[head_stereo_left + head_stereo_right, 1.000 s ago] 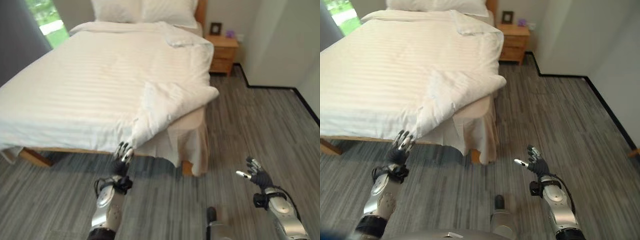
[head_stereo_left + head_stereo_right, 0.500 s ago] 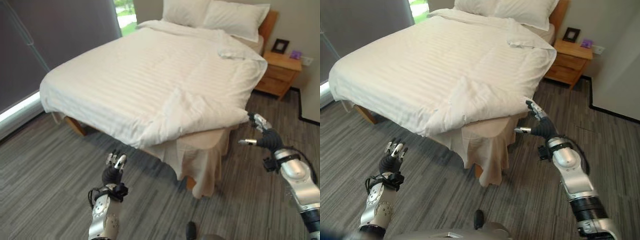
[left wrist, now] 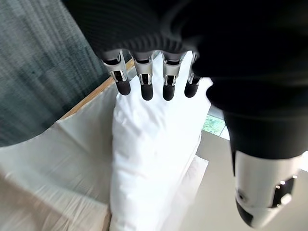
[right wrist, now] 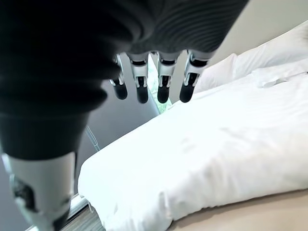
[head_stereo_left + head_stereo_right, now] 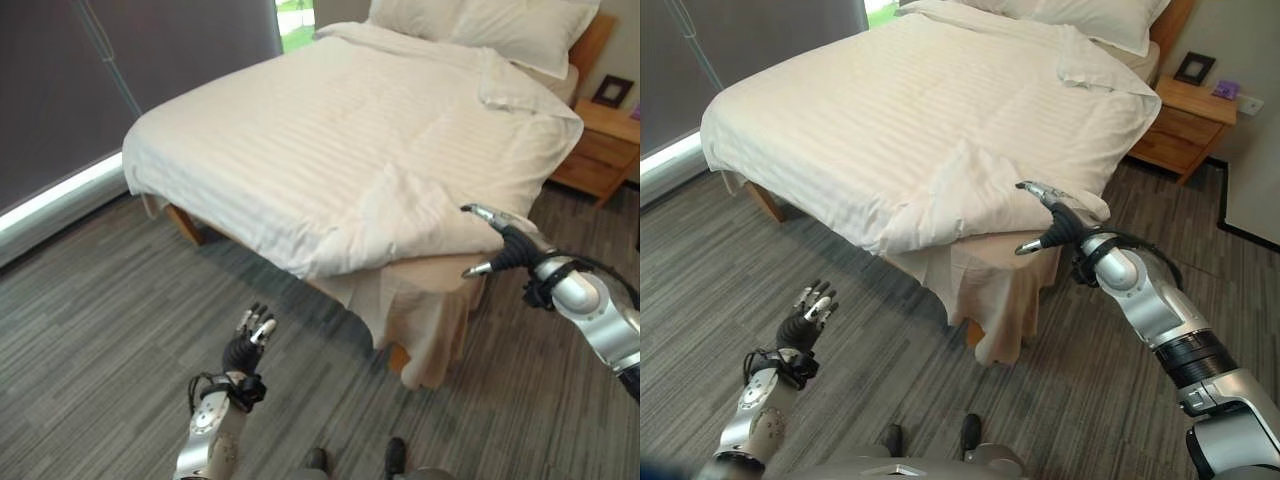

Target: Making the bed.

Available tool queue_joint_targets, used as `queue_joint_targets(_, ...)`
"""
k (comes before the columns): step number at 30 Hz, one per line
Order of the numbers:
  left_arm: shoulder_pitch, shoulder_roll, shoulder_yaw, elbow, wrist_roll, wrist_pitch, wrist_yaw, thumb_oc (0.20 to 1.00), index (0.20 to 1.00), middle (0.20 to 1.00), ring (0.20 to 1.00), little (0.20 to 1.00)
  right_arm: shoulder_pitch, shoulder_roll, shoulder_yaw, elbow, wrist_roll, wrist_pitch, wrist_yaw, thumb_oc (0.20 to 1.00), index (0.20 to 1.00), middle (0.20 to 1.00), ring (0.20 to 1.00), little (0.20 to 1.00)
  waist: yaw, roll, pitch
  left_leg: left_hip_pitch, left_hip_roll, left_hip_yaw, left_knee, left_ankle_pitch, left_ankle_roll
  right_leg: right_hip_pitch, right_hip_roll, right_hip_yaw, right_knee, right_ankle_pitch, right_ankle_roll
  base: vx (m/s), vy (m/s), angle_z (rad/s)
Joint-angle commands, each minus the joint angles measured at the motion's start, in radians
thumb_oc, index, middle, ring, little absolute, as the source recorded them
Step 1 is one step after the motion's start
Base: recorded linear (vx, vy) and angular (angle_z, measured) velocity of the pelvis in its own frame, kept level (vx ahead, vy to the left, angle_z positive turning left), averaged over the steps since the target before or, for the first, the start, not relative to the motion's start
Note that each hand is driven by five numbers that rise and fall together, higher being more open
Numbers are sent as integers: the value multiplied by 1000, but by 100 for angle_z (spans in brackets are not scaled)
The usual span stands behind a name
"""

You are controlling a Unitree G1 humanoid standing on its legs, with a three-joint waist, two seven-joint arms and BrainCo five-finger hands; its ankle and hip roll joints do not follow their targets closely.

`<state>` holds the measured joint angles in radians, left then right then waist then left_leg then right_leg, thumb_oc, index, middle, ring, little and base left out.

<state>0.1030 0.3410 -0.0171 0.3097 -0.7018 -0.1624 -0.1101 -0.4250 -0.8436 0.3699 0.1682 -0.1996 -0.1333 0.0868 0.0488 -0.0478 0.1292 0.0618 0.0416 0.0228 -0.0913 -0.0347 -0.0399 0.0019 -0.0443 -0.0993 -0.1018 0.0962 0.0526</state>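
A white striped duvet [image 5: 330, 130] covers the bed, its near corner folded back in a crumpled flap [image 5: 410, 215] that leaves the beige bed skirt [image 5: 430, 310] bare below. My right hand [image 5: 505, 245] is open right at that folded corner, fingers over the flap's edge and thumb under it. My left hand [image 5: 248, 345] is open and low over the floor, in front of the bed's foot and apart from the duvet. Two pillows [image 5: 480, 20] lie at the head of the bed.
A wooden nightstand [image 5: 1195, 115] with a small frame stands at the head of the bed on the right. A dark curtain [image 5: 110, 70] hangs along the left side of the room, with grey plank floor [image 5: 90, 330] all round the bed's foot.
The camera has swung, so the bed sits further right. My right hand has gone up from beside the bed skirt to the duvet's folded corner. My left hand stays low.
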Motion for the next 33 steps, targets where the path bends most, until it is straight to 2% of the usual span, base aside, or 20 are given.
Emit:
queue_joint_targets(1, -16, 51, -1, -45, 17, -28, -9, 1000, 1000, 1000, 1000, 1000, -166, 2, 83, 103, -67, 6, -6, 1000, 1000, 1000, 1000, 1000, 46, -39, -35, 17, -15, -2, 4, 52, -14, 49, -69, 20, 15, -21, 83, 28, 43, -3)
queue_joint_targets(4, -18, 53, -38, -45, 14, -23, -18, 1000, 1000, 1000, 1000, 1000, -309, -19, 201, 184, -127, 10, -3, 1000, 1000, 1000, 1000, 1000, 65, -52, -26, -1, -19, -5, 4, 52, -14, 30, -71, 21, 15, -13, 89, -21, 27, -4)
queue_joint_targets(7, -24, 49, -64, -47, 4, -22, -21, 1000, 1000, 1000, 1000, 1000, -384, -18, 235, 238, -90, 20, -18, 1000, 1000, 1000, 1000, 1000, 73, -58, -21, -20, -20, -14, 4, 58, -18, 11, -71, 14, 15, -8, 93, -23, 17, 3)
queue_joint_targets(16, 6, 31, -29, -18, 3, -17, -9, 1000, 1000, 1000, 1000, 1000, -283, 9, 139, 226, 85, 21, -2, 1000, 1000, 1000, 1000, 1000, 85, -61, -15, -12, -19, -28, 4, 54, -16, 20, -70, 4, 15, -14, 96, 7, 5, 8)
queue_joint_targets(22, -24, 30, -34, -9, 0, -24, -5, 1000, 1000, 1000, 1000, 1000, -264, -9, 141, 229, 119, 11, 19, 1000, 1000, 1000, 1000, 1000, 75, -57, -14, -4, -20, -13, 4, 51, -24, 24, -76, -8, 15, -9, 103, -5, -1, 0)
queue_joint_targets(23, 37, 34, 107, 92, 234, 25, 132, 1000, 1000, 1000, 1000, 1000, 80, 113, -342, 251, 487, 65, -90, 1000, 1000, 1000, 1000, 1000, 39, -35, -25, 69, -48, -92, 23, 19, 22, -22, -82, 106, 58, 15, 124, 15, -68, -1)
queue_joint_targets(26, 87, 26, 89, 108, 213, 33, 99, 1000, 1000, 1000, 1000, 1000, -39, 78, -296, 364, 502, 65, -116, 1000, 1000, 1000, 1000, 1000, 58, -30, -33, 49, -28, -111, 5, 42, -2, 6, -61, 73, 15, 10, 106, 57, -148, -6)
queue_joint_targets(29, 104, 67, 69, 88, 181, 33, 88, 1000, 1000, 1000, 1000, 1000, -277, -44, -165, 543, 445, 88, -123, 1000, 1000, 1000, 1000, 1000, 77, -34, -19, 4, -8, -143, 4, 58, -23, -11, -48, 44, 15, 2, 84, -33, -115, 11)
queue_joint_targets(33, 96, 88, 53, 84, 156, 28, 88, 1000, 1000, 1000, 1000, 1000, -561, -114, -28, 715, 409, 102, -167, 1000, 1000, 1000, 1000, 1000, 84, -34, 1, -43, -1, -164, 4, 77, -34, -42, -39, 21, 15, 5, 75, -46, -54, 16)
